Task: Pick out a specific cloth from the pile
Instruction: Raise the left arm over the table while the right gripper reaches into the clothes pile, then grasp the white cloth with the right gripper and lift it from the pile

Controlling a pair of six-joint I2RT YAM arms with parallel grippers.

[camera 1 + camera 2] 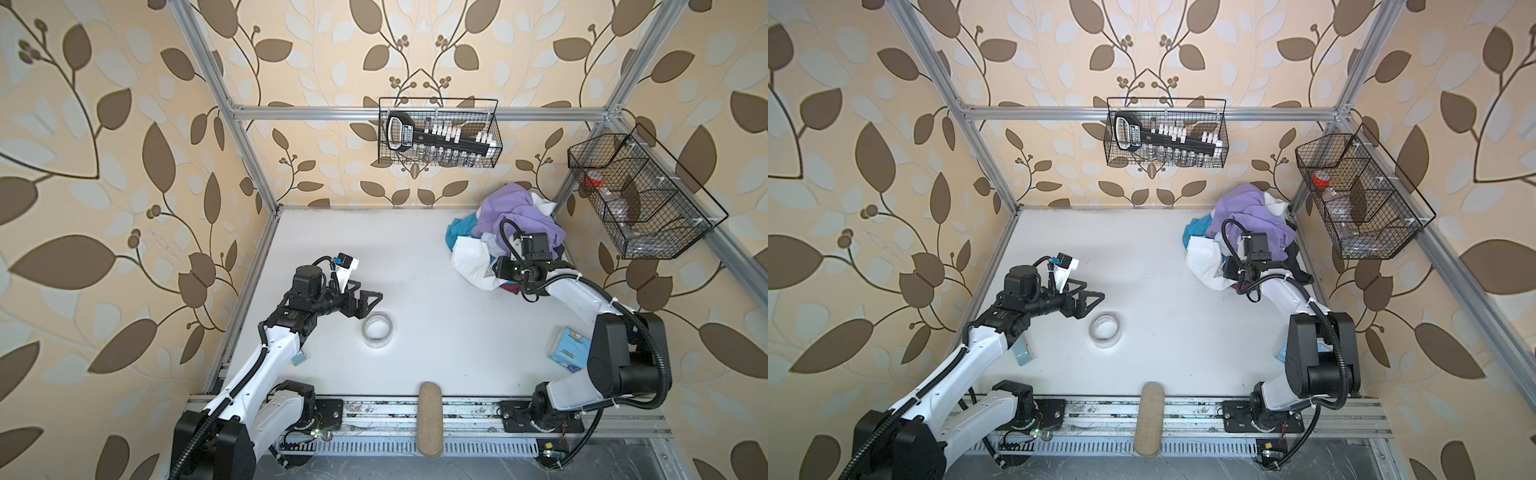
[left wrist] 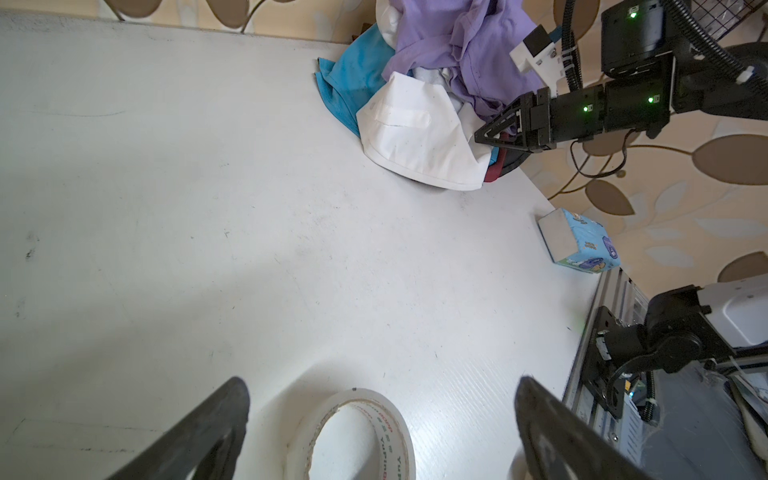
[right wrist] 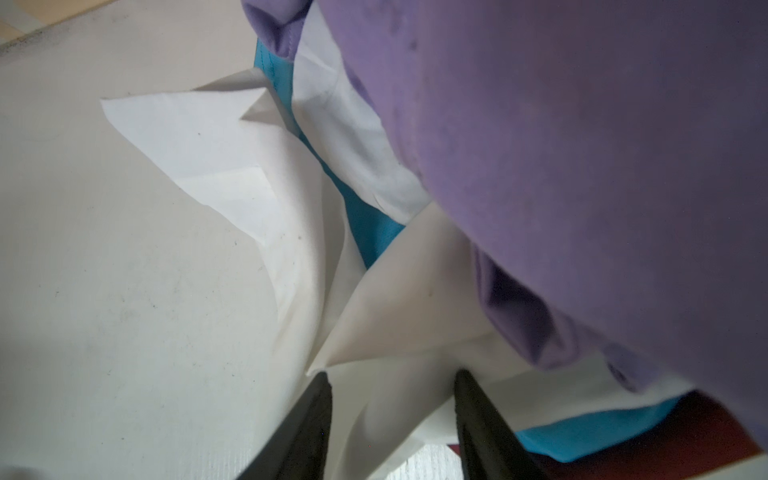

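Note:
The pile (image 1: pixel 515 216) of lavender, teal, white and dark garments sits in the table's far right corner. The cloth (image 1: pixel 473 257), a plain white garment, spills from the pile's front left and shows in both top views (image 1: pixel 1204 262). My right gripper (image 3: pixel 390 378) reaches into that side with its jaws half closed. A raised fold of the cloth (image 3: pixel 395 299) lies between its fingers (image 3: pixel 316 415), and a gap still shows there. From the left wrist view the right gripper (image 2: pixel 478 135) touches the cloth's (image 2: pixel 415 137) edge. My left gripper (image 1: pixel 370 293) hovers open and empty at the left.
A tape roll (image 1: pixel 377 330) lies just under the left gripper (image 2: pixel 382 381). A blue tissue packet (image 1: pixel 571 347) sits by the right arm's base. Wire baskets hang on the back wall (image 1: pixel 440 133) and right wall (image 1: pixel 640 199). A beige pad (image 1: pixel 430 419) rests at the front edge.

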